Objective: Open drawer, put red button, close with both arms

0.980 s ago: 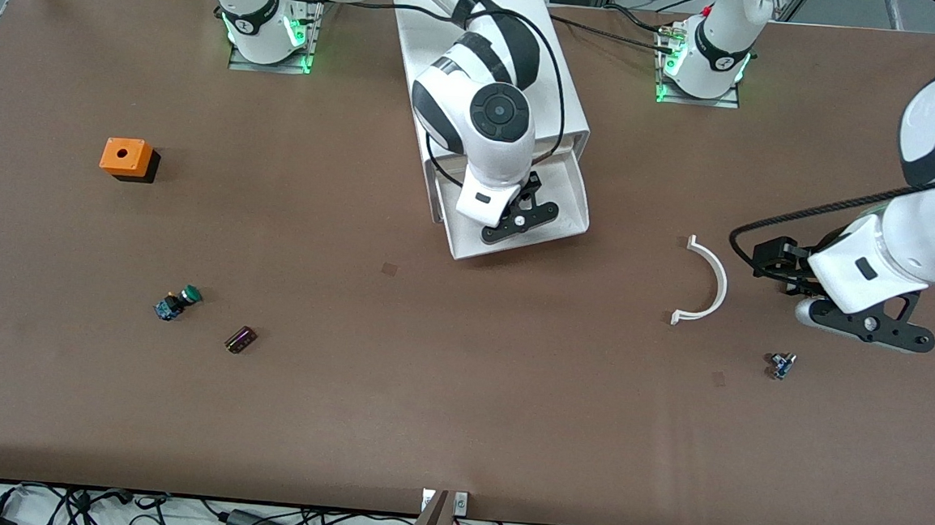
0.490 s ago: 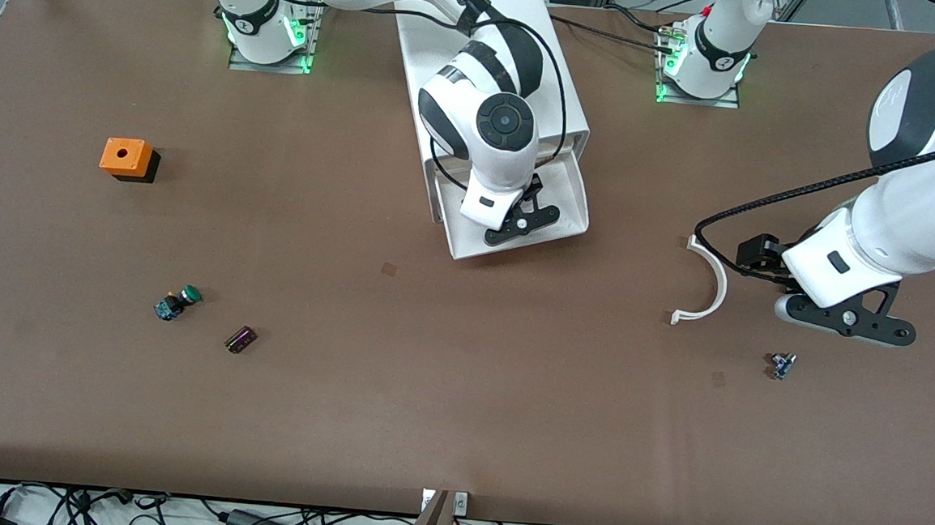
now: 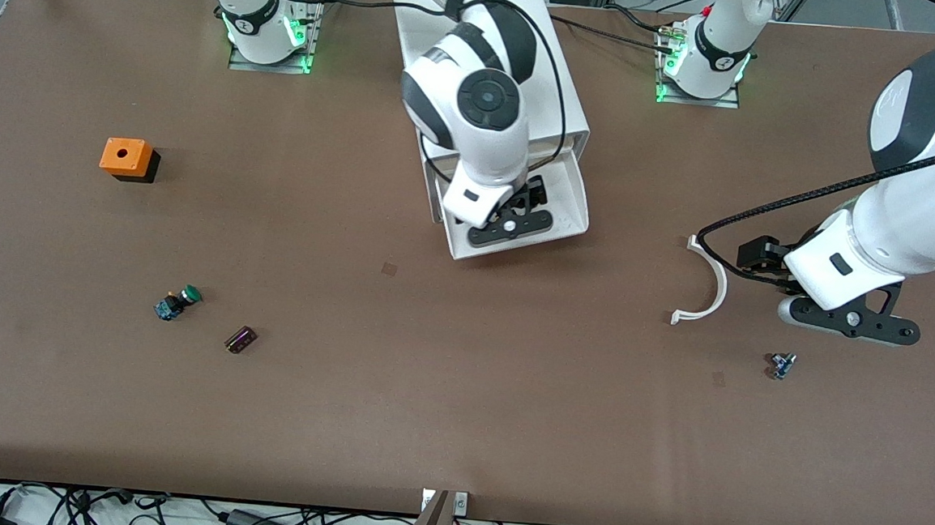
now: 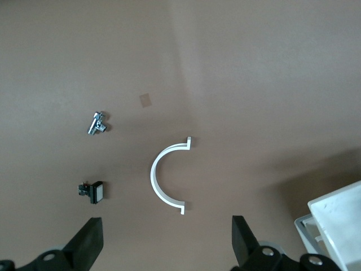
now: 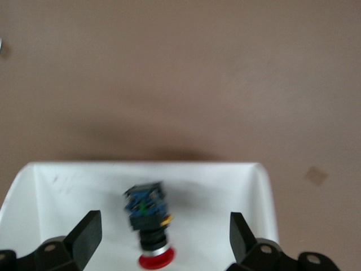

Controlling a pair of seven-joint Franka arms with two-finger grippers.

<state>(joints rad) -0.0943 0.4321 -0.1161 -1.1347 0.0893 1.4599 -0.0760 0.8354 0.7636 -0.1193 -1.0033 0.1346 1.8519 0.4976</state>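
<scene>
Red button (image 5: 148,226) lying on its side, loose, in pulled-out white drawer (image 3: 573,189) of cabinet.

Red button (image 5: 148,223) in drawer (image 5: 258,186)

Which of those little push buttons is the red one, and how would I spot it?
Find the white cabinet between the arms' bases; its drawer stands pulled out toward the front camera. The red button lies inside it, under the right gripper, whose fingers are open. Its red cap sets it apart from the green button, out on the table.
</scene>
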